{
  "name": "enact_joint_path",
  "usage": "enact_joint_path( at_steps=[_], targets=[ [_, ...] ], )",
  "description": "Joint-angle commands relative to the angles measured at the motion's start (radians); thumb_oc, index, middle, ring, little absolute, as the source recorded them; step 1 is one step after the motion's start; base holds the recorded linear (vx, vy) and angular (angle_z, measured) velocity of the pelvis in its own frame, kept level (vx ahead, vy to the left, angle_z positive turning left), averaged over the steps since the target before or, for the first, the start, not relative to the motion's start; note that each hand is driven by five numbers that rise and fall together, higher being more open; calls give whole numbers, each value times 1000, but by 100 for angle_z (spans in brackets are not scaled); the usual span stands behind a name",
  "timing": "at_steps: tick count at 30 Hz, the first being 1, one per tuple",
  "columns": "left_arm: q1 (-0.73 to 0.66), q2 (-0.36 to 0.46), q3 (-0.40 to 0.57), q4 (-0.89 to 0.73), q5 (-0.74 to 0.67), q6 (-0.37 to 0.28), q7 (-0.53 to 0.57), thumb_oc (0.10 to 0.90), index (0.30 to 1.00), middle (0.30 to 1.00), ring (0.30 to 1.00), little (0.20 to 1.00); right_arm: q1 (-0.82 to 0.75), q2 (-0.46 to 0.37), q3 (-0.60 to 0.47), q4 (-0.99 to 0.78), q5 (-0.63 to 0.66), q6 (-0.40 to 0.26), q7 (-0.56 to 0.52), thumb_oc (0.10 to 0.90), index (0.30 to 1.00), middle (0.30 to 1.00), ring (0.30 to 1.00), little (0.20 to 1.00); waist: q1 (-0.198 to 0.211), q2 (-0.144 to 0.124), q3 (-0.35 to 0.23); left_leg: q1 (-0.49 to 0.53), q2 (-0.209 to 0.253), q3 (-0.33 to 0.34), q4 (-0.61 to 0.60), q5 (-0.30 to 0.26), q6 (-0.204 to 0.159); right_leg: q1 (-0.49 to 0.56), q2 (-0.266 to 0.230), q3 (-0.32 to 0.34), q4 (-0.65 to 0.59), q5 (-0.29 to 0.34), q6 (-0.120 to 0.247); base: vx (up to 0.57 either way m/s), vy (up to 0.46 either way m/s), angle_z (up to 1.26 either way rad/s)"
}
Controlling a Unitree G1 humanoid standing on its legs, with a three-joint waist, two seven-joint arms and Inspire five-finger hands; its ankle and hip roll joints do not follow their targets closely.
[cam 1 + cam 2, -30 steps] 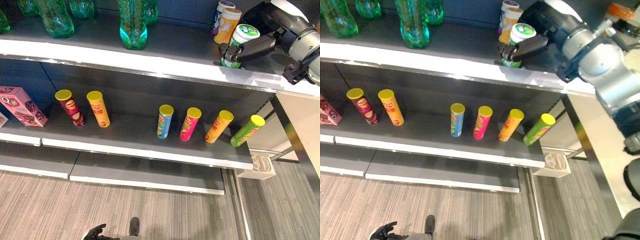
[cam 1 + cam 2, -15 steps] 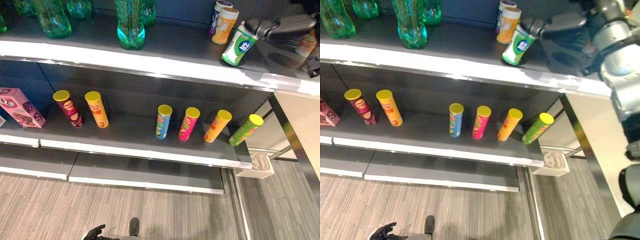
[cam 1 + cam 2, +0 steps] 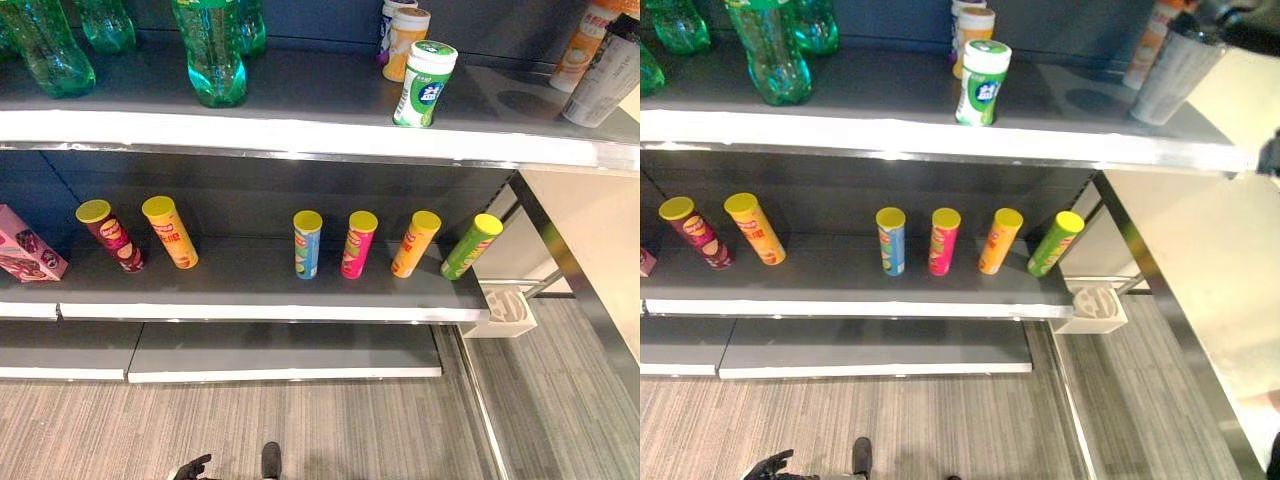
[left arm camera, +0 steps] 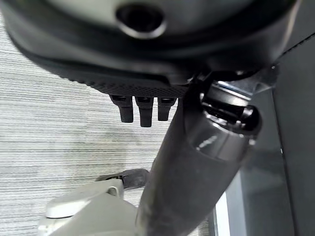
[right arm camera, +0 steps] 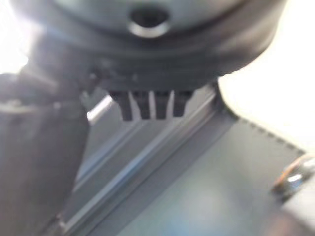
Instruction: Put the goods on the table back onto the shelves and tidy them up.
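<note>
Right hand (image 5: 147,105): near the shelf edge, fingers straight and holding nothing.
Left hand (image 4: 142,108): low above the floor, fingers straight, nothing in it.
Green-and-white bottle (image 3: 424,84): upright on the top shelf (image 3: 300,125), near its front edge, free of both hands.
Behind it: an orange cup (image 3: 406,42).
Middle shelf (image 3: 250,300): six yellow-lidded tubes (image 3: 308,243) in a row.

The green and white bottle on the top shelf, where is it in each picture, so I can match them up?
Left eye view: the green and white bottle stands upright near the front edge of the top shelf, right of centre.
Right eye view: same bottle, just right of centre.
Left wrist view: not in it.
Right wrist view: not in it.
Shared landmark: the orange cup right behind it, on its left.
</note>
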Motion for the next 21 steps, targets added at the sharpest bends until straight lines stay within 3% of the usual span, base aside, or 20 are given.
enact_joint_path(
  at_steps=[1, 2, 7, 10, 12, 13, 14, 15, 17, 21],
  targets=[
    [-43, 42, -13, -28, 46, -35, 12, 800, 900, 900, 900, 900, -100, -34, -96, -24, -38, -68, -72, 800, 900, 900, 900, 900, 31, -21, -45, 133, 46, 31, 5, -200, -54, -91, -45, 0, 4, 126, 106, -24, 101, -38],
    [-43, 46, -17, -29, 46, -35, 12, 800, 900, 900, 900, 900, -79, -28, -115, -34, -39, -66, -73, 800, 900, 900, 900, 900, 38, -24, -45, 133, 45, 34, 5, -201, -53, -93, -46, 3, 4, 127, 106, -21, 135, -31],
    [-61, 55, -22, -68, 70, -37, 6, 800, 900, 900, 900, 900, 111, 100, -271, -129, -110, -50, -96, 800, 900, 900, 900, 900, -10, -23, -21, 131, 32, 67, 5, -212, -27, -145, -58, 58, 31, 173, 122, -46, 99, -39],
    [-69, 84, -21, -119, 85, -43, -1, 800, 900, 900, 900, 900, 163, 148, -300, -179, -161, -37, -100, 800, 900, 900, 900, 900, -46, -24, 13, 127, 43, 127, 5, -209, -19, -213, -59, 80, 60, 236, 136, -139, 38, -79],
    [-71, 102, -15, -137, 98, -41, -4, 800, 900, 900, 900, 900, 183, 171, -311, -212, -185, -34, -100, 800, 900, 900, 900, 900, -46, -16, 19, 129, 61, 168, 5, -207, -22, -220, -71, 43, 67, 235, 135, -139, -35, -110],
    [-69, 110, -12, -148, 90, -40, -7, 800, 900, 900, 900, 900, 173, 170, -292, -212, -188, -29, -99, 800, 900, 900, 900, 900, -35, 3, 21, 130, 86, 209, 5, -203, -23, -201, -104, -37, 89, 211, 126, -145, -55, -152],
    [-69, 109, -10, -148, 90, -40, -7, 800, 900, 900, 900, 900, 168, 170, -289, -211, -188, -29, -99, 800, 900, 900, 900, 900, -37, 0, 21, 126, 84, 210, 5, -196, -23, -206, -106, -36, 90, 214, 124, -195, -63, -150],
    [-60, 112, -12, -161, 79, -37, -7, 800, 900, 900, 900, 900, 138, 170, -248, -204, -179, -24, -91, 800, 900, 900, 900, 900, -19, 15, 18, 125, 103, 258, 5, -192, -24, -176, -151, -117, 129, 188, 115, -165, -61, -118],
    [-52, 113, -2, -167, 66, -34, -4, 800, 900, 900, 900, 900, 114, 175, -198, -174, -190, 5, -85, 800, 900, 900, 900, 900, 12, 8, -7, 120, 124, 309, 6, -187, -42, -132, -215, -190, 145, 222, 140, -87, -168, -78],
    [-44, 112, 13, -178, 63, -32, -5, 800, 900, 900, 900, 900, 117, 178, -184, -143, -211, 42, -82, 800, 900, 900, 900, 900, 31, -16, -36, 120, 136, 348, 11, -176, -61, -90, -219, -212, 68, 251, 143, 25, -264, -94]
  ],
)
